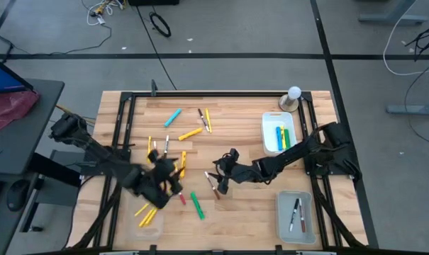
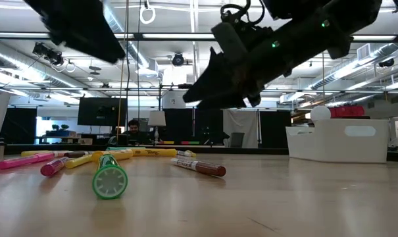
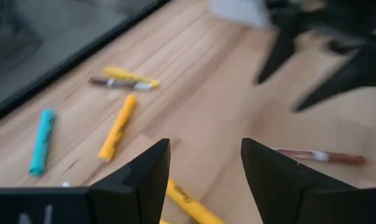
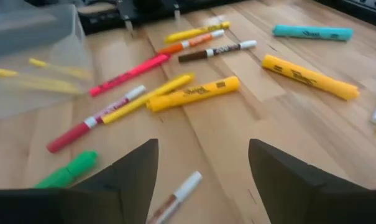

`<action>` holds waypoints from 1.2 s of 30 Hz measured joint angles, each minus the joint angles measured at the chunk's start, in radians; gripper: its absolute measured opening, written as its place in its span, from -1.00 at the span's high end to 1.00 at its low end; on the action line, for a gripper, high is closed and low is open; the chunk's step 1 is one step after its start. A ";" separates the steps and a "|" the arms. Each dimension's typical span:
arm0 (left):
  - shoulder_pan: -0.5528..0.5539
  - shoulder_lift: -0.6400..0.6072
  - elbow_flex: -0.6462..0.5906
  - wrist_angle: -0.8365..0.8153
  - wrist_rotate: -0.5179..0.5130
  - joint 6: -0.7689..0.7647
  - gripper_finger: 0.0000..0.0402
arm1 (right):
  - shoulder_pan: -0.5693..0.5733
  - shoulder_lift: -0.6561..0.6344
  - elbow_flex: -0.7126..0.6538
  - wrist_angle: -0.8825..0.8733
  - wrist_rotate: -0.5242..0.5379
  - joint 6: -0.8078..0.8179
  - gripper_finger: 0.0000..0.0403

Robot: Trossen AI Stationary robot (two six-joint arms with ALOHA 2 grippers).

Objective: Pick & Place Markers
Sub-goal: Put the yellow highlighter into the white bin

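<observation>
Many markers point(image 4: 192, 93) lie scattered between three trays point(image 1: 281, 132).

Crowded middle, open near strip

Markers point(image 1: 187, 133) scatter across the worktop's point(image 1: 235, 212) centre and left, with both claws, left point(image 1: 173, 185) and right point(image 1: 220, 183), raised above them; trays point(image 1: 279, 132) block the right side, while bare wood lies between the two near trays.

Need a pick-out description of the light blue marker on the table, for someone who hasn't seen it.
Start at the white globe lamp on the table's far edge and look left along that edge. The light blue marker lies apart there, angled; it is the only blue one outside the trays, its neighbours being yellow or white.
</observation>
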 joint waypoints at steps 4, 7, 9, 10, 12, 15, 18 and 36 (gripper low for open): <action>0.169 0.012 0.000 -0.001 0.110 0.087 -0.03 | 0.003 -0.066 -0.001 -0.104 0.007 -0.003 -0.23; 0.304 0.032 0.000 0.008 0.173 0.184 -0.04 | 0.012 -0.128 -0.001 -0.231 0.009 0.005 -0.17; 0.394 0.056 0.000 0.025 0.220 0.241 -0.07 | 0.022 -0.171 -0.001 -0.320 0.010 0.021 -0.13; 0.437 0.067 0.000 0.037 0.250 0.268 -0.09 | 0.028 -0.191 0.000 -0.352 0.010 0.033 -0.11; 0.521 0.096 0.000 0.085 0.319 0.331 -0.15 | 0.044 -0.224 0.000 -0.420 0.020 0.048 -0.07; 0.629 0.153 0.000 0.183 0.437 0.438 -0.26 | 0.072 -0.254 0.000 -0.448 0.048 0.059 -0.01; 0.714 0.218 0.000 0.270 0.535 0.508 -0.33 | 0.102 -0.261 0.000 -0.453 0.084 0.059 0.03; 0.812 0.408 0.004 0.350 0.657 0.588 0.52 | 0.143 -0.255 0.000 -0.461 0.122 0.060 0.16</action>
